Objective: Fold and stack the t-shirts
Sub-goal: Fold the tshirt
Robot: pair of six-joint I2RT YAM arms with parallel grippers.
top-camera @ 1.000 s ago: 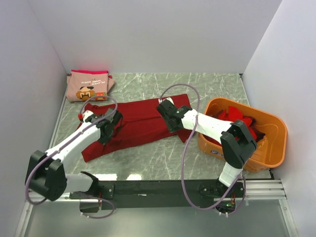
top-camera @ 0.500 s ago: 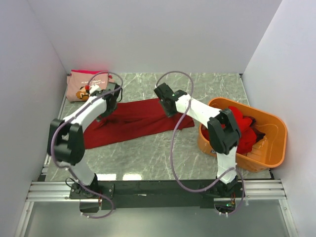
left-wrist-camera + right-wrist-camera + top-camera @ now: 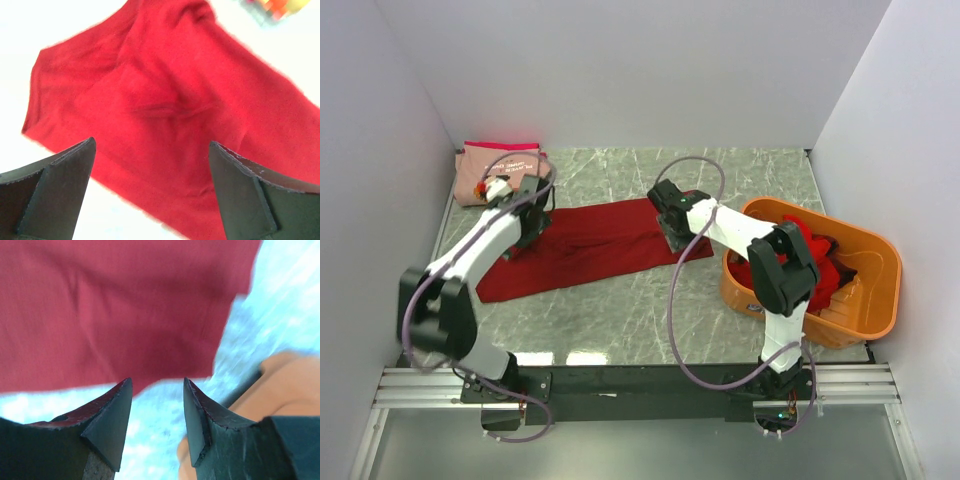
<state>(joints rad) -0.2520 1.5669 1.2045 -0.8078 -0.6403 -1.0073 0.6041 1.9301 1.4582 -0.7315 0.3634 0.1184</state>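
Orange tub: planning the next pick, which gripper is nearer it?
Right. The right gripper is over the end of the red shirt nearest the orange tub; the left gripper is toward its opposite end, by the pink shirt.

We see a dark red t-shirt point(image 3: 585, 250) folded into a long strip, lying flat and slanted. A folded pink t-shirt point(image 3: 498, 165) lies in the far left corner. More red shirts point(image 3: 808, 245) are heaped in the orange tub point(image 3: 875, 300).

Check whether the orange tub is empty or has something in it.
Not empty: red cloth is heaped inside the orange tub, mostly toward its left side, with bare plastic showing on the right.
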